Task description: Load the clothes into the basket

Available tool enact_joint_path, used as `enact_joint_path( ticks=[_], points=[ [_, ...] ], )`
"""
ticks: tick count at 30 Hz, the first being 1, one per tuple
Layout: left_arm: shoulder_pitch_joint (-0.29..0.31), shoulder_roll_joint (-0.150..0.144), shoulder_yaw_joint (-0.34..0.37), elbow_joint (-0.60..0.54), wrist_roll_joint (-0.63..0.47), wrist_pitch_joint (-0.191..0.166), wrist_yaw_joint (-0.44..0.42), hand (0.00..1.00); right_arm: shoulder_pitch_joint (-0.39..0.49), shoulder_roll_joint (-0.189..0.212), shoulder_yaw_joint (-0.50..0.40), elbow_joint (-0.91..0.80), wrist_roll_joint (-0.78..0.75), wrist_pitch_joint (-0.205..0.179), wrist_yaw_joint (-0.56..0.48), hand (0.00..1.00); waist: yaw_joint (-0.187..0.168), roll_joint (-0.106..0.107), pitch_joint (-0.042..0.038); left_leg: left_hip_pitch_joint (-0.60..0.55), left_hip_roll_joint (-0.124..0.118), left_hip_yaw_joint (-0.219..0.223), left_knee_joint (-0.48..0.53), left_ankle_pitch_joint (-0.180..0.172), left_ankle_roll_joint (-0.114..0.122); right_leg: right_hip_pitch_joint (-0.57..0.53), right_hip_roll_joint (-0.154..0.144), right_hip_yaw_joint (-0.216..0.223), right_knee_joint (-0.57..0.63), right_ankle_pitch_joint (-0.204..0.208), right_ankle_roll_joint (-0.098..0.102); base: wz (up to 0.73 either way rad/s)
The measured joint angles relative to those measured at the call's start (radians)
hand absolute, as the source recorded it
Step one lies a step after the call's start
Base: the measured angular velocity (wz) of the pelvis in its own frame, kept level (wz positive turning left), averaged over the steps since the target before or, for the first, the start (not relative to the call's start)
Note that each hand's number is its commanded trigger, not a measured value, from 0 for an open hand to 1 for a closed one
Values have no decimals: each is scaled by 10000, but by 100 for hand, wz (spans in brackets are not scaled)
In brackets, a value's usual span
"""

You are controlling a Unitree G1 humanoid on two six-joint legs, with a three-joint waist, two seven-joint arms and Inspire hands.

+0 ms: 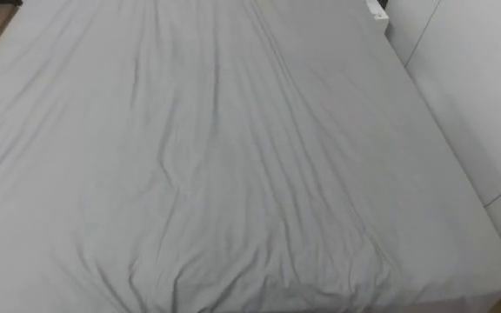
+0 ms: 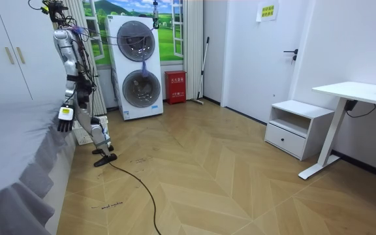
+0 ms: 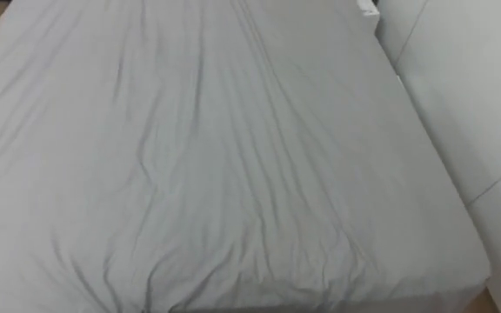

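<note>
Currently, the robot is standing at the far end of the bed (image 2: 15, 153) on the room view's left, near the stacked washing machines (image 2: 141, 65). Its head camera is looking down along the grey sheet (image 1: 233, 156), which is lying creased from edge to edge, with a white wall (image 1: 477, 69) running along the bed's right edge. What appears, judged by the body, to be the left hand (image 2: 64, 119) is hanging just beside the bed's corner; whether its fingers are released or clenched cannot be told. Where the clothes and the basket are lying cannot be told from these views. As a judgement, the robot is probably searching, and two risks are arising. A reach made now may be closing on a fold of the sheet instead of a garment and dragging the bedding off the edge. Leaning far over the bed while bending may also be unsettling its balance.
</note>
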Motion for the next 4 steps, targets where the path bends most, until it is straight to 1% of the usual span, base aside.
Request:
enact_joint_path(
  ticks=[2, 4],
  points=[
    [24, -14, 31, 12, -32, 2, 0, 0, -22, 1, 6, 75, -21, 99, 16, 0, 49, 5, -4, 4, -1, -46, 1, 0, 0, 88, -27, -75, -16, -7, 11, 12],
    [178, -75, 329, 4, -39, 7, 2, 0, -5, 2, 5, 211, -85, 201, 9, 0, 61, 11, 0, 104, -12, -52, 1, 0, 1, 223, -39, -78, -25, -12, 19, 2]
  ],
)
